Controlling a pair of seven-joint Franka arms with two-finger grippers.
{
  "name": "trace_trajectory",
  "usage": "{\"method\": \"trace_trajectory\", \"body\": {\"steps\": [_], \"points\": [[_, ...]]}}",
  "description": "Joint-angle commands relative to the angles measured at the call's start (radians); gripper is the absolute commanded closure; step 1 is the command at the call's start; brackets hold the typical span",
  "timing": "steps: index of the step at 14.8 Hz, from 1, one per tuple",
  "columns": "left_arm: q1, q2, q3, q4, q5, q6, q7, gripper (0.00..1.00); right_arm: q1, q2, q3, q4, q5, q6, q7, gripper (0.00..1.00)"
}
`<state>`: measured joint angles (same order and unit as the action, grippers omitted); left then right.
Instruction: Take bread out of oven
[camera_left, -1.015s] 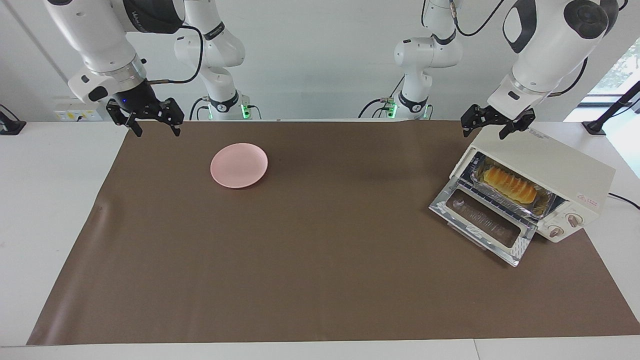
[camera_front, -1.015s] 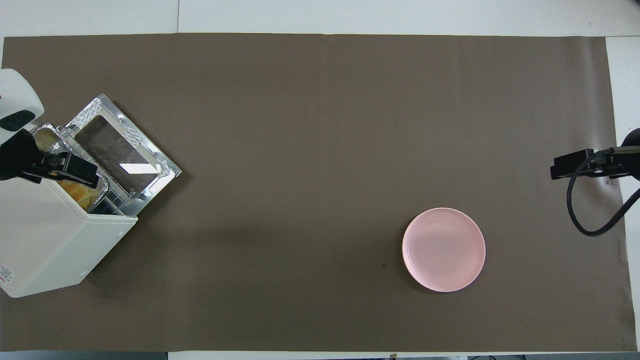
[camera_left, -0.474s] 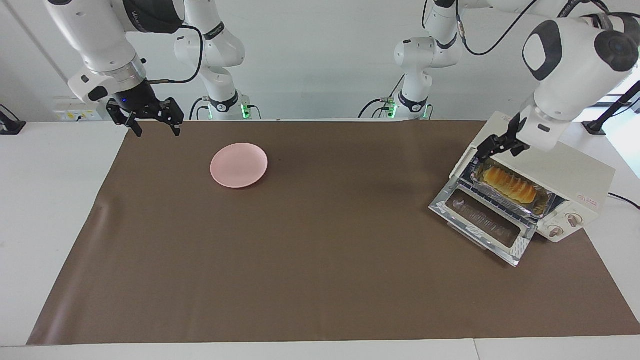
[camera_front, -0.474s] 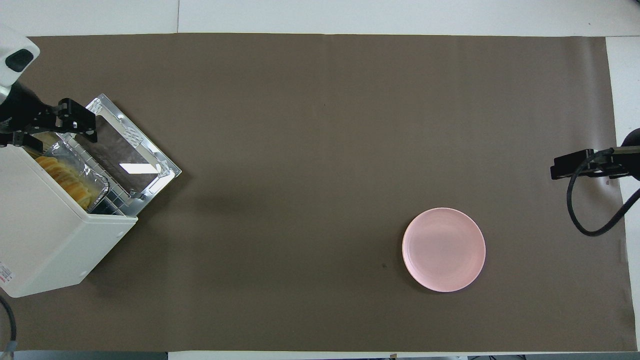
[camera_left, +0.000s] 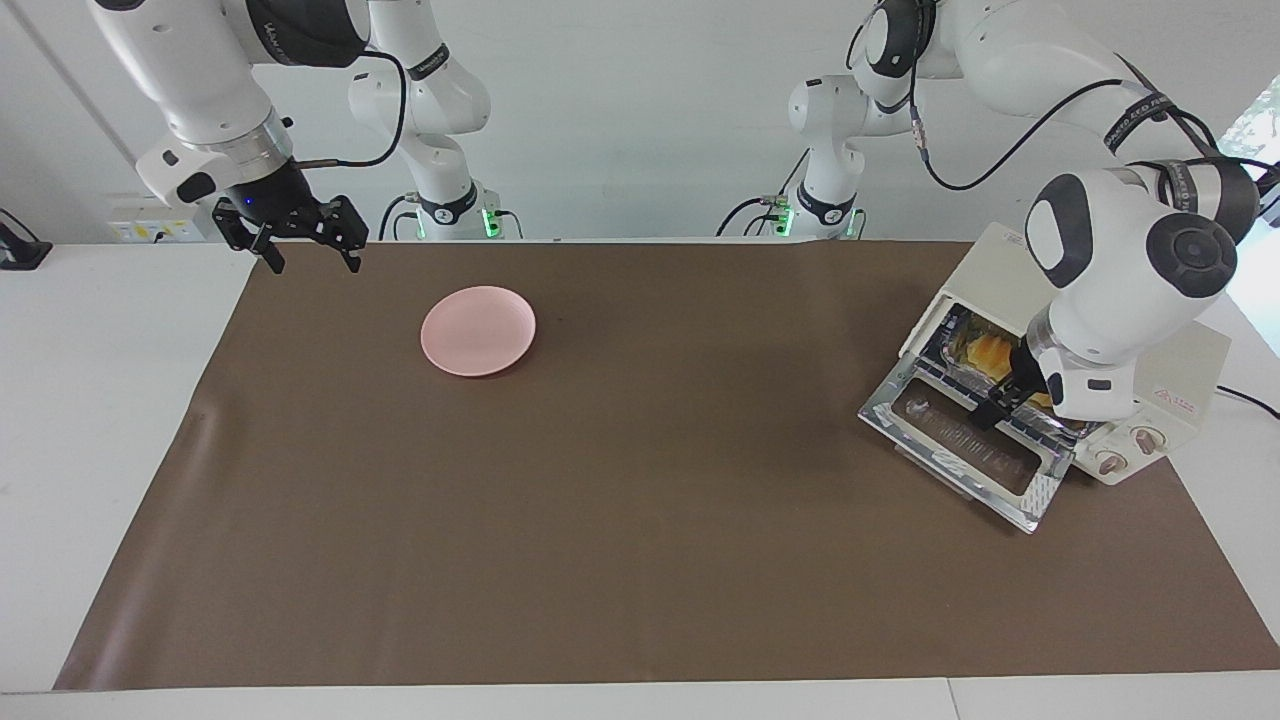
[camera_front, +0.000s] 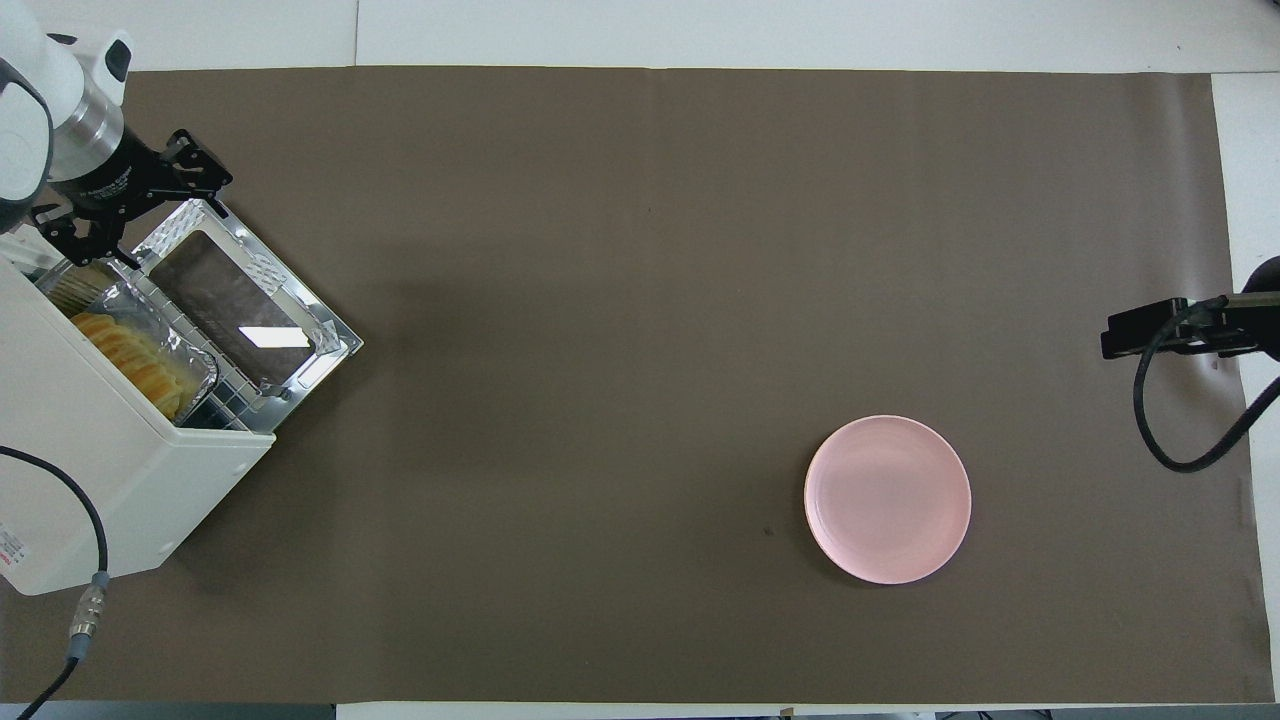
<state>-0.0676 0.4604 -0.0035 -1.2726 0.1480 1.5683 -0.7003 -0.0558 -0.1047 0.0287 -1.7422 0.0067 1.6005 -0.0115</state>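
The oven (camera_front: 110, 470) sits at the left arm's end of the brown-covered worktop (camera_front: 640, 300), its glass door (camera_front: 245, 300) dropped open. The bread (camera_front: 130, 360) lies in a foil tray (camera_front: 190, 375) inside. The left gripper (camera_front: 125, 215) hovers over the door's farther corner, its 2 fingers (camera_front: 205, 172) spread. A pink plate (camera_front: 887, 498) lies toward the right arm's end, near the right gripper (camera_front: 1150, 328).

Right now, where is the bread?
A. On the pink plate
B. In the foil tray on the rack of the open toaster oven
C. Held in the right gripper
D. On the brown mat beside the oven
B: the bread lies in the foil tray inside the toaster oven, whose door is dropped open; the pink plate is bare.
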Motion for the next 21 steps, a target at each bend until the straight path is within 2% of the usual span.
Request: {"method": "trace_trajectory", "body": {"steps": [1, 3, 5, 8, 11, 14, 20, 21], "points": [[-0.032, -0.028, 0.019, -0.099, 0.1, 0.071, -0.076, 0.0, -0.004, -0.015, 0.003, -0.013, -0.01, -0.008, -0.013, 0.0], [-0.034, -0.023, 0.019, -0.123, 0.125, 0.082, -0.135, 0.0, -0.004, -0.015, 0.003, -0.013, -0.011, -0.008, -0.013, 0.0], [-0.032, -0.025, 0.019, -0.197, 0.14, 0.128, -0.169, 0.0, -0.004, -0.015, 0.003, -0.013, -0.011, -0.008, -0.013, 0.0], [-0.044, -0.034, 0.019, -0.27, 0.223, 0.151, -0.18, 0.0, -0.004, -0.015, 0.002, -0.013, -0.011, -0.008, -0.013, 0.0], [-0.035, -0.046, 0.019, -0.3, 0.226, 0.165, -0.198, 0.0, -0.004, -0.015, 0.003, -0.013, -0.011, -0.008, -0.013, 0.0], [-0.034, -0.074, 0.019, -0.387, 0.229, 0.243, -0.229, 0.0, -0.004, -0.015, 0.003, -0.013, -0.011, -0.008, -0.013, 0.0], [-0.004, -0.088, 0.019, -0.418, 0.228, 0.263, -0.223, 0.0, -0.004, -0.015, 0.002, -0.013, -0.011, -0.008, -0.013, 0.0], [0.0, -0.089, 0.019, -0.421, 0.228, 0.263, -0.222, 0.08, -0.004, -0.015, 0.003, -0.013, -0.011, -0.008, -0.013, 0.0]]}}
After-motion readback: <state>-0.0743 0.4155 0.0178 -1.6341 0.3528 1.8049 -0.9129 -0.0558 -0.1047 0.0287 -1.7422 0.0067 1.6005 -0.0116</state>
